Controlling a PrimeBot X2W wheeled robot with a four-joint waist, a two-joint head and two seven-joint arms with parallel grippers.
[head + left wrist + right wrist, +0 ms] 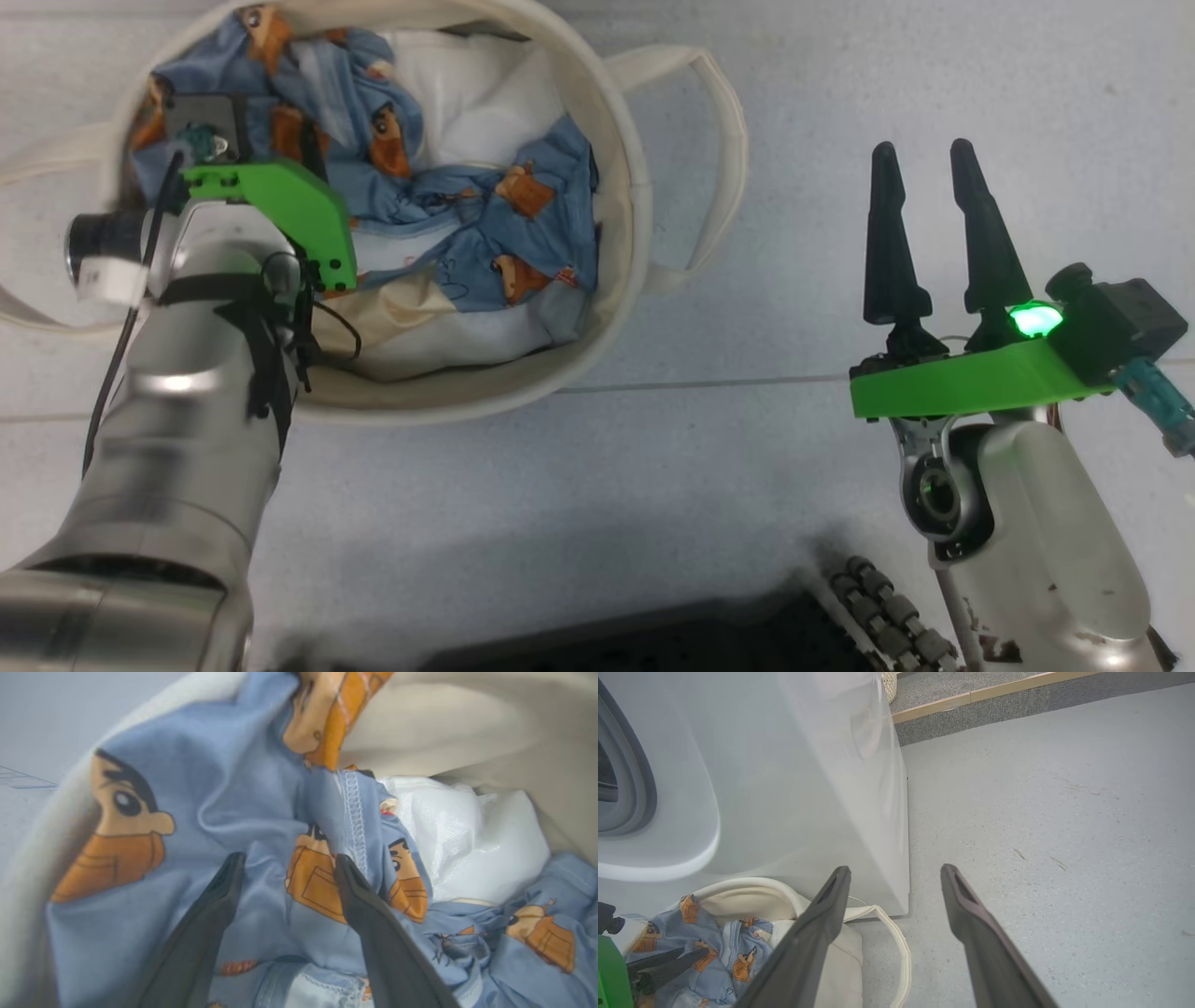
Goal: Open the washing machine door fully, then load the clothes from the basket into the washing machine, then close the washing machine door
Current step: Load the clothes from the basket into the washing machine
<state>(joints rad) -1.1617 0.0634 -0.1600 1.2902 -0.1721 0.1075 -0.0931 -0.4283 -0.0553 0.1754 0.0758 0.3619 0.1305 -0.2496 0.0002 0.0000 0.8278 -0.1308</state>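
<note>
The cream canvas basket [624, 280] sits on the floor, holding the clothes [523, 233]: blue fabric with orange cartoon faces over a cream-beige garment [401, 313]. My left gripper [288, 858] is down inside the basket, open, its fingers just over the blue fabric [224, 798]. My right gripper [924, 154] is open and bare over the floor, right of the basket. The white washing machine [794, 788] stands just behind the basket [752, 891], its grey-rimmed opening [637, 788] at the far left. The washing machine door is out of view.
A plain white padding sheet [467, 103] lies under the clothes. Grey floor [934, 75] spreads to the right of the basket. A raised step with a wooden edge [994, 693] runs behind the machine. My dark base [653, 644] shows at the bottom edge.
</note>
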